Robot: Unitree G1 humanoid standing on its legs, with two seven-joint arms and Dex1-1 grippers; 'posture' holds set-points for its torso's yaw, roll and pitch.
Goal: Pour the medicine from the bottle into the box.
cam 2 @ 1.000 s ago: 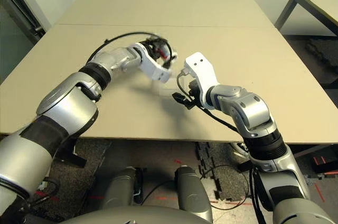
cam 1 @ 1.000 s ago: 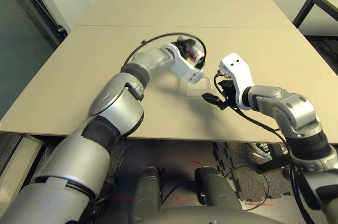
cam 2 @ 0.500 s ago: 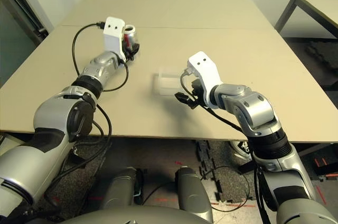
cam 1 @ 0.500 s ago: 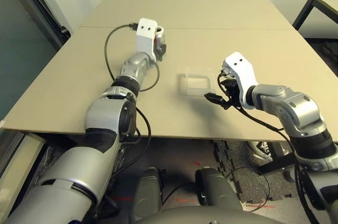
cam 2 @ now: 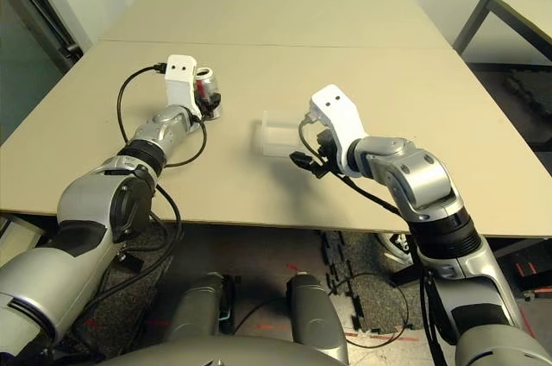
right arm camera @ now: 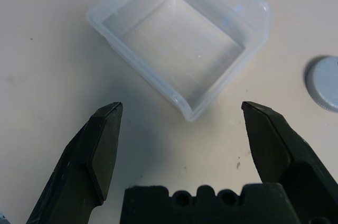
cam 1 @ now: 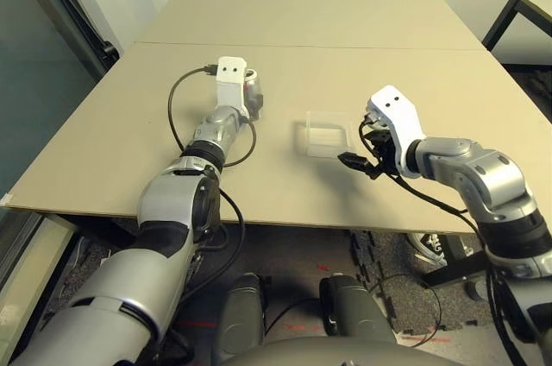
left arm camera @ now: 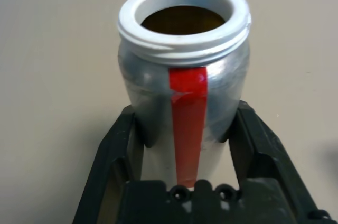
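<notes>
Medicine cannot be made out in the clear box (right arm camera: pixel 179 39), which sits on the table (cam 1: pixel 362 21) just beyond the right gripper (right arm camera: pixel 182 123), whose fingers are spread wide. A grey cap (right arm camera: pixel 325 82) lies beside it. Farther left, the left gripper (left arm camera: pixel 185 134) pinches the uncapped, upright bottle (left arm camera: pixel 185 76).

Silver arms, white wrist housings, black cables.
</notes>
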